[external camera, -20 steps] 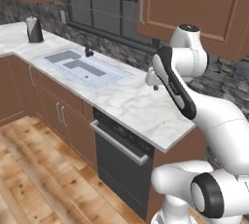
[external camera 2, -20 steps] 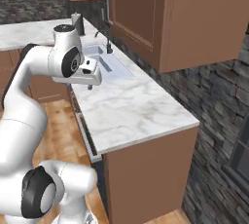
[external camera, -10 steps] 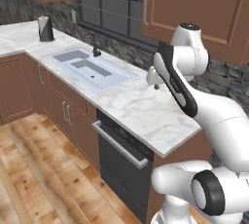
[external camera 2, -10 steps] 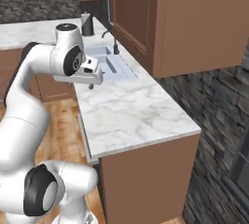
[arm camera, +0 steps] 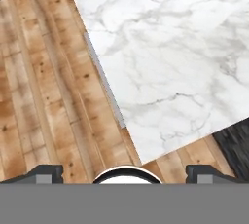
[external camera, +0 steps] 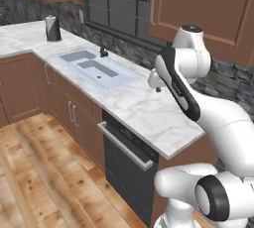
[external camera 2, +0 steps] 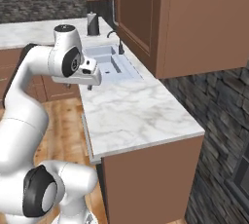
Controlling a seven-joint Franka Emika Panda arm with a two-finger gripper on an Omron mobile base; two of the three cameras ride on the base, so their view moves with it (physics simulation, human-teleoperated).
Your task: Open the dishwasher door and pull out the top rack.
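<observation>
- Left base view: the dishwasher door sits shut under the marble bench, a dark flat panel with its long silver handle running along the top edge.
- Brown cabinet doors stand just to the left of the dishwasher door, and the wood floor lies in front of them.
- A sink is sunk into the bench further left, with a dark tap behind it and a dark paper towel roll near the far corner.
- The white arm rises from the lower right and bends over the bench; the tool hangs above the marble, well above the dishwasher door and touching nothing.
- Right base view: the tool hovers over the front part of the bench, between the sink and the bench's near end.
- The paper towel roll stands at the far end of the bench, and the tap sits beside the sink under the wall cupboards.
- The thin silver handle shows as a strip just below the bench's front edge.
- Hand view: the tool points down, its two dark fingertips set wide apart at the bottom with nothing between them, so it is open.
- Below it lie the marble bench and the wood floor, with the silver handle running along the bench's edge.
</observation>
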